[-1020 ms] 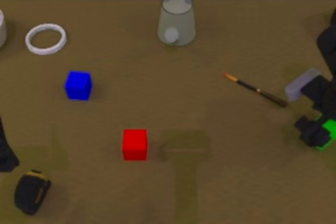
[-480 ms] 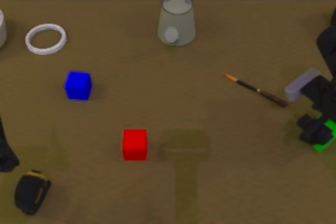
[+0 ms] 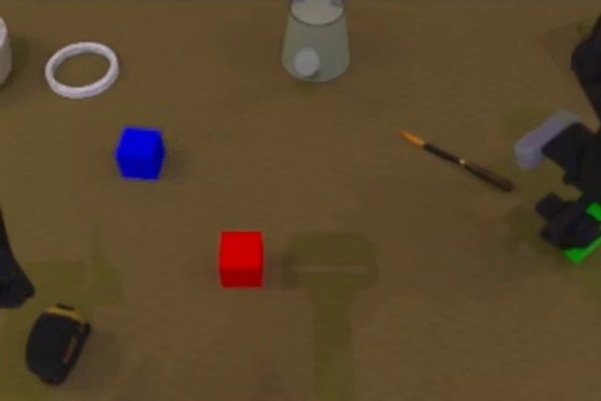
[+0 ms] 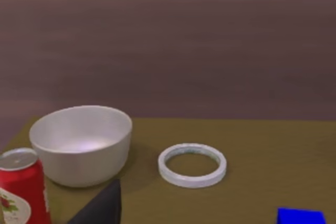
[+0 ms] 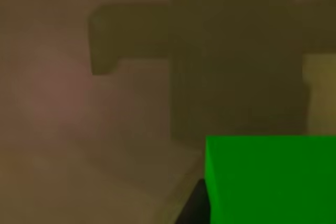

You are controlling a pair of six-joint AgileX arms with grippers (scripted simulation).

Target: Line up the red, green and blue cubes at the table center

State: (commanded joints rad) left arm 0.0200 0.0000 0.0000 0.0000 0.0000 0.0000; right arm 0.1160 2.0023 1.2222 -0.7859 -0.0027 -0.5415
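- The olive-brown tabletop [image 3: 394, 326] carried everything, with a dark purplish strip along its far edge.
- The right arm reached in from the tabletop's right edge; its tool [image 3: 575, 230] sat over the green cube [image 3: 589, 237], fingers on either side of it, and appeared to be gripping it.
- The left arm stayed parked at the left edge; I cannot tell whether its tool [image 3: 11, 281] was wide or narrow.
- A glass jar [image 3: 315, 35] stood at the far middle.
- A white bowl [image 4: 81, 142] stood in the far left corner, beside a red can [image 4: 21, 184].
- A white ring [image 3: 82, 69] lay near the bowl.
- A black tape measure [image 3: 56, 342] lay at the near left.
- The red cube [image 3: 240, 257] sat left of center.
- The blue cube [image 3: 140, 152] sat farther left, well apart from the red one.
- A thin paintbrush [image 3: 457, 161] lay right of center.
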